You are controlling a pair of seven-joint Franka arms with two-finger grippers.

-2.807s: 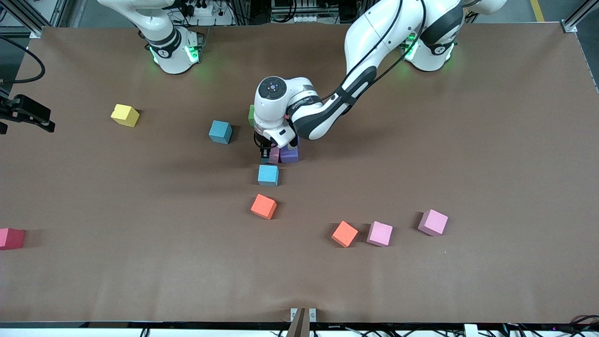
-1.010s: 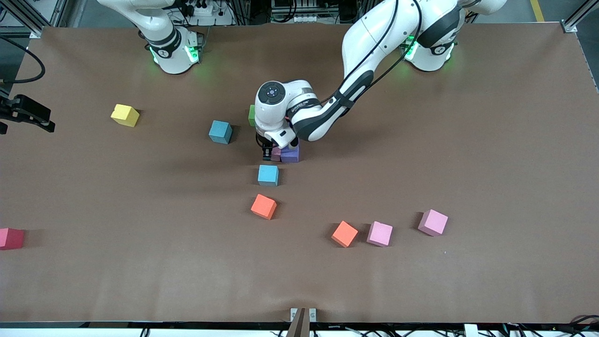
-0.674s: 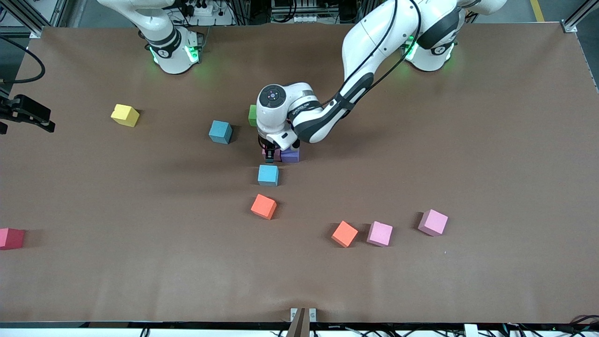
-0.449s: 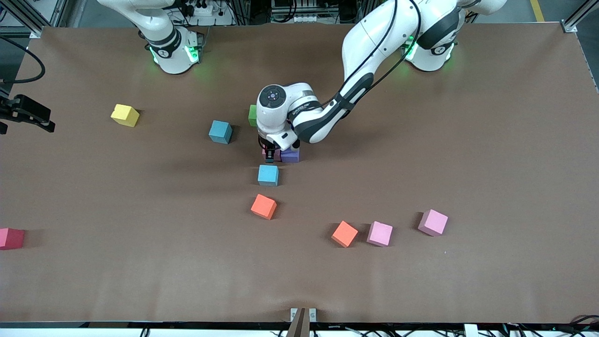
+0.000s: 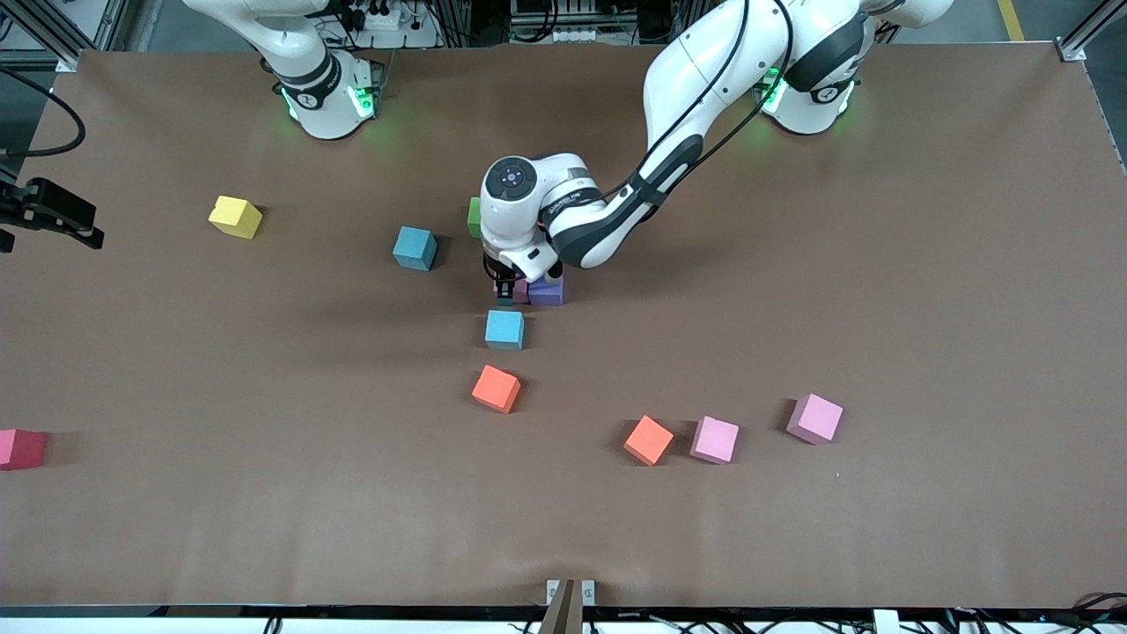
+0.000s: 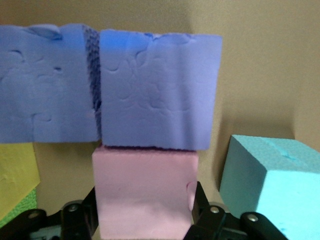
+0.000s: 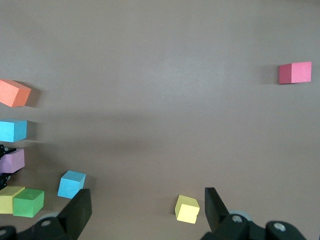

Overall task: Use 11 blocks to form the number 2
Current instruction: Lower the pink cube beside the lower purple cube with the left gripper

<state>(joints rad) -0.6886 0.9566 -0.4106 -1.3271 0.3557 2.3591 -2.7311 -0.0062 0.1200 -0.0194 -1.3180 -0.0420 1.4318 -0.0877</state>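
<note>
Left gripper is straddling the pink block at a purple block's nine o'clock, grip impossible to tell, while right gripper is waiting aloft, released.

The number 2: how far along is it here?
Done: two purple blocks sit side by side, near a green block. In hand: the left gripper is around a pink block set against one of them; the right gripper waits open, off to the side. Left: eight loose blocks, like the nearby light blue block, need placing.

Robotics lab: brown-covered bench, aluminium frame posts, cable bundles, two bolted-down white arms.
</note>
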